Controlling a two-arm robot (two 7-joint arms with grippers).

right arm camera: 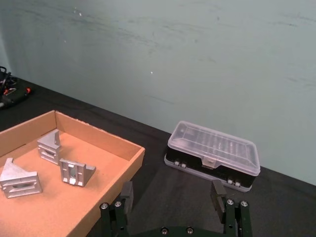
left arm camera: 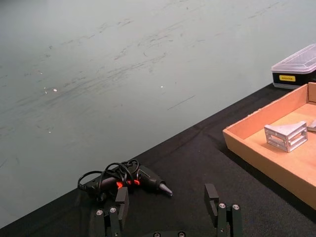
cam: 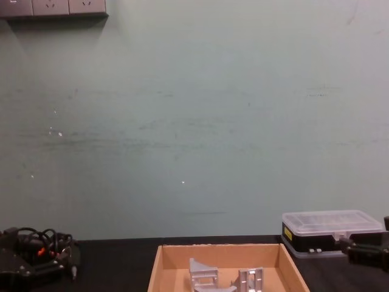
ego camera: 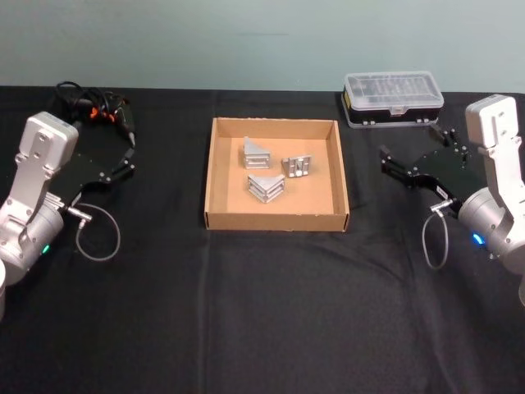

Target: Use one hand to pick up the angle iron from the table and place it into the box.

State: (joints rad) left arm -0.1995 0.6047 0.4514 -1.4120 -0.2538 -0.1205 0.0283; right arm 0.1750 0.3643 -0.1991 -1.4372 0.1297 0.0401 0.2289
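Observation:
Three silver angle irons lie inside the tan cardboard box (ego camera: 275,220) at the middle of the black table (ego camera: 262,312): one at the back left (ego camera: 255,153), one to the right (ego camera: 297,167), one in front (ego camera: 265,187). My left gripper (ego camera: 127,156) hovers open and holds nothing, well left of the box. On the other side, my right gripper (ego camera: 385,162) is also open with nothing in it, just off the box's right wall. The left wrist view looks past its gripper (left arm camera: 166,197) to one angle iron (left arm camera: 285,136). Beyond the right gripper (right arm camera: 172,193) in the right wrist view, all three pieces rest on the box floor (right arm camera: 29,207).
A small black case with a clear lid (ego camera: 393,98) stands behind the right gripper, near the table's back edge. A black tool with a tangled cable (ego camera: 97,109) lies at the back left. A green wall rises behind the table.

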